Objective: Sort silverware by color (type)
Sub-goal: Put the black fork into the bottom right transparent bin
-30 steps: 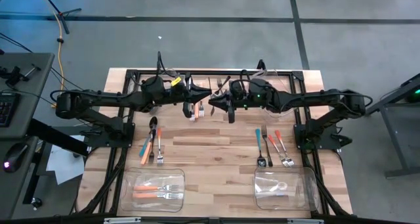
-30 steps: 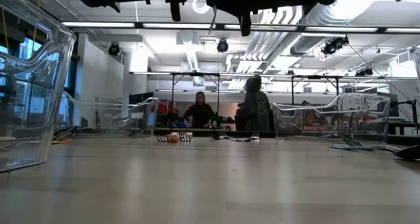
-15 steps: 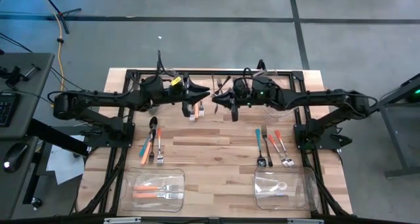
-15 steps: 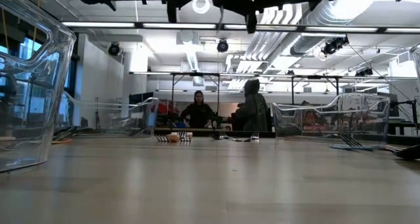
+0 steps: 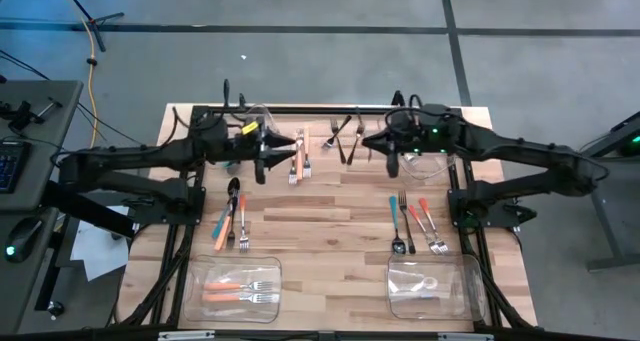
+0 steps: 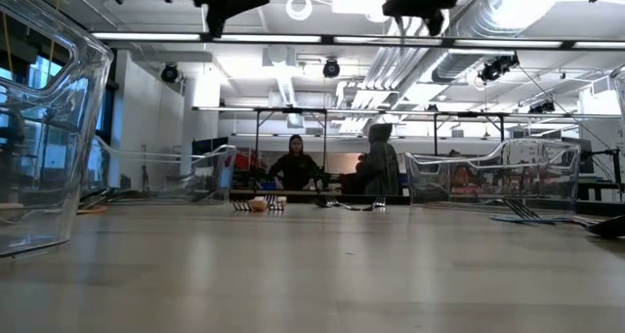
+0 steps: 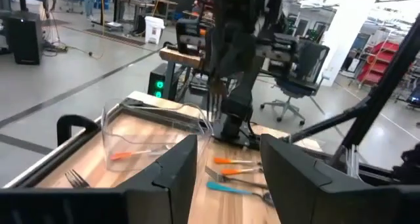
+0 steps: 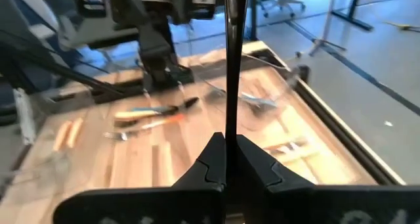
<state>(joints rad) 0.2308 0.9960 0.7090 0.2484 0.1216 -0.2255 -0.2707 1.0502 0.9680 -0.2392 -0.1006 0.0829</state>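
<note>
**Inspector:** High view, largest first. The table (image 5: 330,206) has both arms over its far half. The left gripper (image 5: 262,163) is at about ten o'clock and the right gripper (image 5: 391,153) at about one o'clock, well apart.

**Clerk:** Their state?

**Inspector:** The left wrist view shows the left gripper's fingers (image 7: 172,171) spread wide with nothing between them. The right wrist view shows the right gripper's jaws pinched tight on a dark utensil (image 8: 230,66), which lies crosswise to the fingers. Fork or spoon, I cannot tell.

**Clerk:** Why held so?

**Inspector:** In my judgement it is gripped by one end and kept off the wood, so it can travel without snagging other pieces.

**Clerk:** The other silverware?

**Inspector:** The seven o'clock bin (image 5: 200,271) holds orange-handled forks (image 5: 240,286). The five o'clock bin (image 5: 470,296) has contents I cannot make out. A loose left cluster (image 5: 231,216) lies at nine o'clock, a right cluster (image 5: 413,226) at four, and a far cluster (image 5: 300,159) near twelve.

**Clerk:** Room to move?

**Inspector:** The centre boards are bare. The black frame rails (image 5: 185,231) and the bin walls are the edges to mind.
</note>
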